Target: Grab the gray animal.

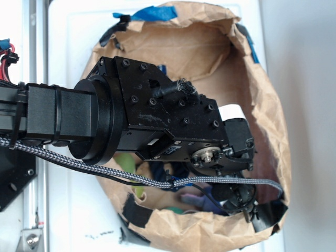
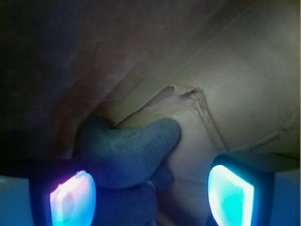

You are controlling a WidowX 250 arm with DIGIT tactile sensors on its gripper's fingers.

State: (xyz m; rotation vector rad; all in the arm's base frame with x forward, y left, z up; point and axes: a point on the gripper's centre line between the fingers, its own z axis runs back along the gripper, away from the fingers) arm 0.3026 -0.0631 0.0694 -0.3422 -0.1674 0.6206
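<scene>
Brown paper bag [image 1: 262,105] fills most of the exterior view w/ the arm reaching in; its soft wall could snag a fingertip or crumple into the grip. End effector [image 2: 150,190] is spread wide, empty, w/ gray animal [image 2: 129,148] at lower centre of wrist view, nearer the left pad [image 2: 73,195]; closing off-centre may nudge it away or pinch only a flap.
</scene>
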